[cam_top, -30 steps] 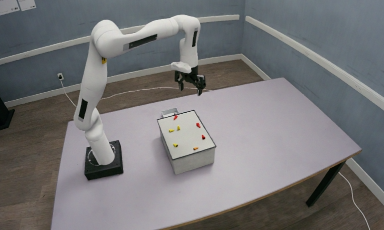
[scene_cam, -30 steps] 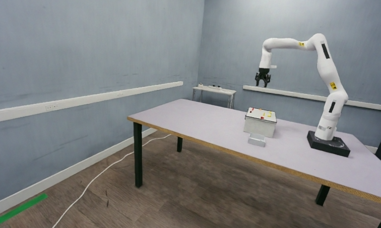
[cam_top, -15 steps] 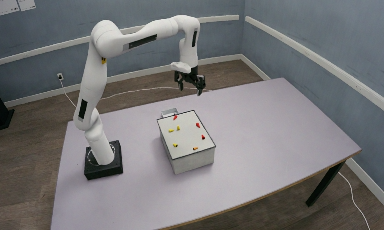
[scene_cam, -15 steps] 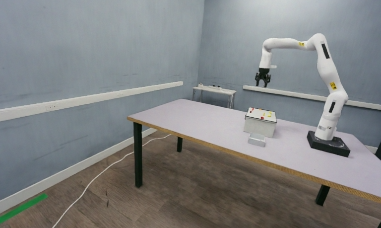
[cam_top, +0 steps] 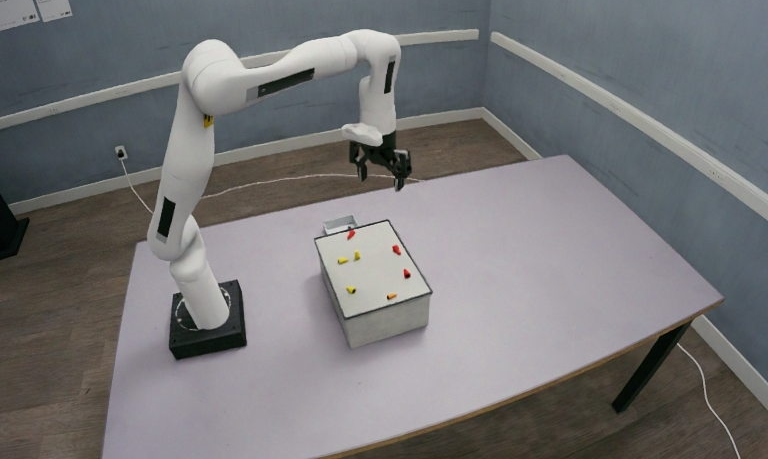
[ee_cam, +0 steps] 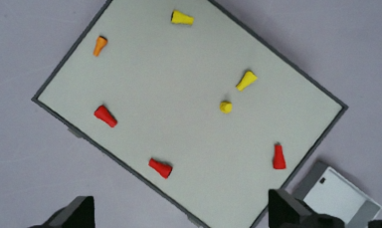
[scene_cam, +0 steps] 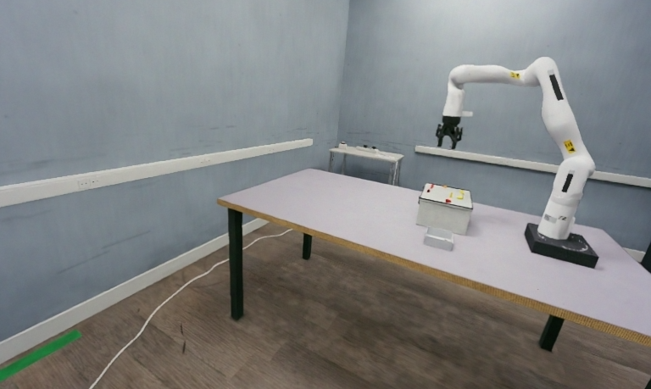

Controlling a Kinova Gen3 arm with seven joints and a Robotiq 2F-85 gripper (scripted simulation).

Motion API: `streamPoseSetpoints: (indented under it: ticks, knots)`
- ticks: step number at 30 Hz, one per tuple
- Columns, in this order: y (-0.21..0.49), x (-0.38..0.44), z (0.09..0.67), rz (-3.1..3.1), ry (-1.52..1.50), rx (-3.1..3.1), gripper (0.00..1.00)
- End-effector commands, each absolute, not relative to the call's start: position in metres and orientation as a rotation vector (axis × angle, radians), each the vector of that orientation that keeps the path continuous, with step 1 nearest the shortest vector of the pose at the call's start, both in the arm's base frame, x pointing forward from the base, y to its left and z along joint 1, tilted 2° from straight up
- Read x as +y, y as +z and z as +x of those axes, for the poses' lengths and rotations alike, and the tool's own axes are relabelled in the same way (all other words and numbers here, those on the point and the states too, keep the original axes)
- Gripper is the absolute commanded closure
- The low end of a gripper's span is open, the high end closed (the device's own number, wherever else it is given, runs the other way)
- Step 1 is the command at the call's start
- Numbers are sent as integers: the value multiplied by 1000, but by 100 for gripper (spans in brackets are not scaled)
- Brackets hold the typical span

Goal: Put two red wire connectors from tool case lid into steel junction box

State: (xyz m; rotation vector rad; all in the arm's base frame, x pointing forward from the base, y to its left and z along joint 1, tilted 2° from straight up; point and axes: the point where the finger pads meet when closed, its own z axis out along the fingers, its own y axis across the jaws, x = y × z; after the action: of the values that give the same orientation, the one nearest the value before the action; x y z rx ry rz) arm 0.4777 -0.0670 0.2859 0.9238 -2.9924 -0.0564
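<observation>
White arm (cam_top: 189,143) — dark panels, yellow sticker — black claw (cam_top: 381,174), black base (cam_top: 233,341).

High overview, side view, downward wrist.

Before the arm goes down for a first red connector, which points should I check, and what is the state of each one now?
1. End effector open and holding nothing: ok.
2. Three red connectors lie on the tool case lid, at and: ok.
3. Each red connector lies apart from the yellow and orange ones: ok.
4. Steel junction box open on top, nothing seen inside: ok.
5. End effector directly above one red connector: not ok; it hangs high above the lid's edge.
6. Box depth: cannot tell.
</observation>
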Motion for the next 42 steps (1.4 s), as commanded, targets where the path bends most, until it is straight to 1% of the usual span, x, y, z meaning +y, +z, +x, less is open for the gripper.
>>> streamPoseSetpoints:
  ticks: [1, 21, 34, 36, 42]
  knots:
    - [287, -67, 478, 924, -55, -2994, 0]
    - [285, -68, 475, 995, -56, -2971, 0]
    - [272, -74, 453, 1588, -63, -2706, 0]
    - [272, -74, 453, 1588, -63, -2706, 0]
    - [267, -76, 440, 1889, -60, -2513, 0]
